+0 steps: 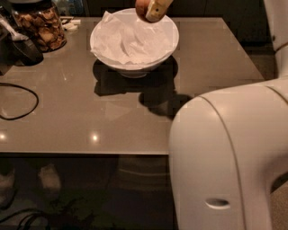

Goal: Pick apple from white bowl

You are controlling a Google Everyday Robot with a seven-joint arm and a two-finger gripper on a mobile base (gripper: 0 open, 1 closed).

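Grey-brown table point(90, 117), apple point(141, 8) held above the white bowl point(148, 67).
On my feed the gripper point(149, 10) hangs at the far edge, clamped on the apple just over the far rim, clear of the crumpled paper point(130, 40); a snack jar point(40, 27) stands far left.

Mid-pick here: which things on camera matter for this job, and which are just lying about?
Part of the job:
- apple, held by the gripper at the top edge of view, above the bowl's far rim
- white bowl, paper-lined

Lying about:
- glass jar of brown snacks, far left corner
- black cable, left edge
- both on the table
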